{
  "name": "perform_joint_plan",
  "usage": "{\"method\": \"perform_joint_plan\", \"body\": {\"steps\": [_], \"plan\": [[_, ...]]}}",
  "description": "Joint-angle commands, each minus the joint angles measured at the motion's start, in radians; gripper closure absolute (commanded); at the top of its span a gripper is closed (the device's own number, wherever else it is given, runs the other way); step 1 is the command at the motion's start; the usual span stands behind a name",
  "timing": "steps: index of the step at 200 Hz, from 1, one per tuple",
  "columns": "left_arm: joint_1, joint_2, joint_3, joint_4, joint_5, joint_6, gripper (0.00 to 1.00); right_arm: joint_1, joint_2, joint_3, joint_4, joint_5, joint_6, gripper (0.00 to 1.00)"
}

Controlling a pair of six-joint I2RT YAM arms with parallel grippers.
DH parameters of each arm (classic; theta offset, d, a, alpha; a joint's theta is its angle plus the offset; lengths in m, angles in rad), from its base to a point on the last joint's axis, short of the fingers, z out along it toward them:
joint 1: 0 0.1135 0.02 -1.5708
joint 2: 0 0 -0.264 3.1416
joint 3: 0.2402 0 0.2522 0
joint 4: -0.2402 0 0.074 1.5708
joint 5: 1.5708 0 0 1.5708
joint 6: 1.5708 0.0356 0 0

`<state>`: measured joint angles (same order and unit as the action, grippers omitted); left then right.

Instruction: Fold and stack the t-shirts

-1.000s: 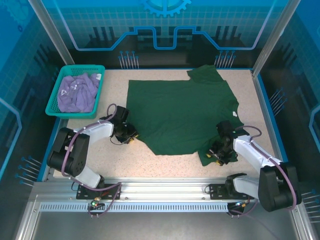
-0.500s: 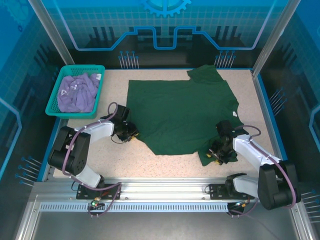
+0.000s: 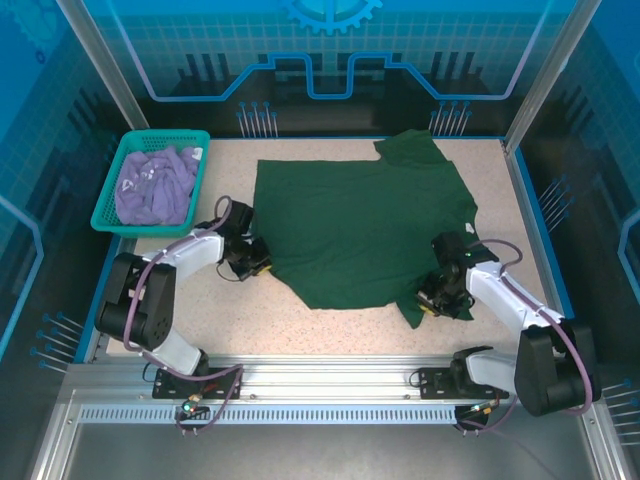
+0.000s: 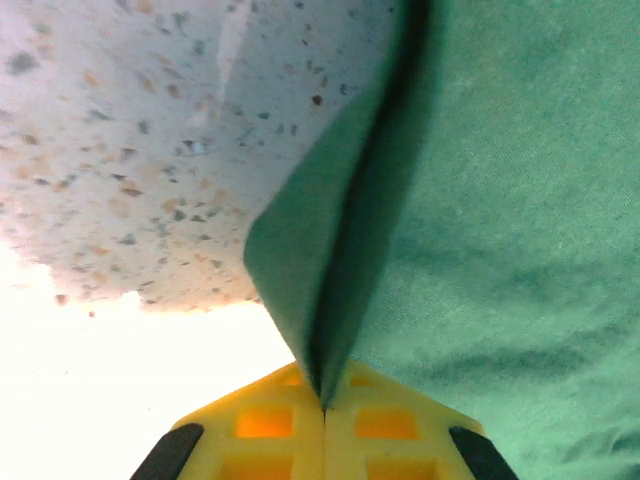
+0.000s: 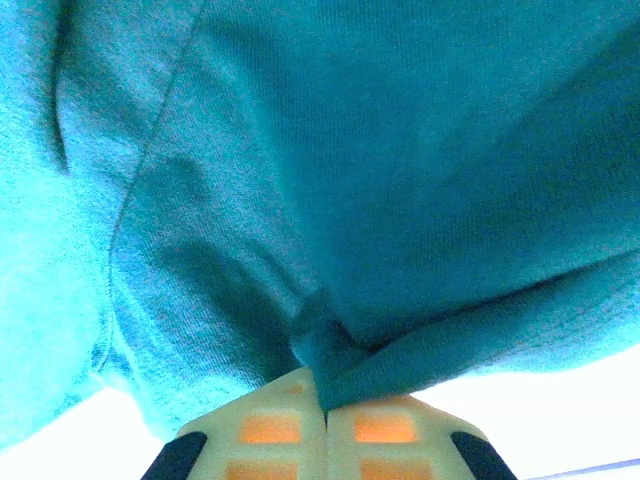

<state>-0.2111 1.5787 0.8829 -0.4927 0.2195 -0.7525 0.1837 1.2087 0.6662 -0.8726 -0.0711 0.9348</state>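
Overview: dark green t-shirt (image 3: 365,225) spread flat on tabletop (image 3: 330,328); lavender t-shirt (image 3: 155,185) bunched in teal basket (image 3: 165,134).
Left wrist: left gripper (image 4: 322,402) pinching raised green hem fold.
Right wrist: right gripper (image 5: 325,402) clamped on puckered green edge.

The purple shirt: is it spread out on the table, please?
No, the purple shirt sits bunched inside the teal basket.

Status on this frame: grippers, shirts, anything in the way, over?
Left gripper shut on green t-shirt, near-left edge. Right gripper shut on its near-right corner. Purple t-shirt bunched in basket, apart from the green one.
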Motion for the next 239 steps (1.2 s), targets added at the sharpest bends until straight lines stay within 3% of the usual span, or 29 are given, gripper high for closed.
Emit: {"method": "perform_joint_plan", "body": {"steps": [1,35,57,97,135,159,175,188,204,239], "plan": [[0.047,-0.036,0.046,-0.16,0.086,0.142,1.0,-0.024,-0.025,0.04,-0.081,0.018,-0.039,1.0],[0.12,-0.072,0.077,-0.304,0.138,0.248,1.0,-0.062,-0.041,0.088,-0.139,0.014,-0.083,1.0],[0.172,-0.059,0.088,-0.348,0.193,0.297,0.93,-0.091,-0.039,0.122,-0.163,0.002,-0.114,1.0],[0.19,-0.028,0.112,-0.302,0.26,0.252,0.88,-0.177,-0.041,0.183,-0.183,-0.081,-0.158,1.0],[0.214,0.006,0.136,-0.302,0.248,0.242,0.87,-0.239,-0.034,0.256,-0.223,-0.106,-0.199,1.0],[0.227,0.011,0.118,-0.301,0.227,0.234,0.72,-0.239,-0.035,0.234,-0.229,-0.116,-0.211,1.0],[0.23,-0.015,0.105,-0.304,0.187,0.212,0.46,-0.239,-0.049,0.185,-0.219,-0.124,-0.208,1.0],[0.23,-0.07,0.091,-0.306,0.154,0.19,0.42,-0.239,-0.064,0.156,-0.214,-0.122,-0.208,1.0],[0.224,-0.172,0.06,-0.3,0.127,0.148,0.44,-0.239,-0.074,0.139,-0.207,-0.119,-0.208,1.0],[0.095,-0.387,-0.087,-0.295,0.093,0.039,0.69,-0.239,-0.06,0.146,-0.185,-0.127,-0.201,1.0]]}}
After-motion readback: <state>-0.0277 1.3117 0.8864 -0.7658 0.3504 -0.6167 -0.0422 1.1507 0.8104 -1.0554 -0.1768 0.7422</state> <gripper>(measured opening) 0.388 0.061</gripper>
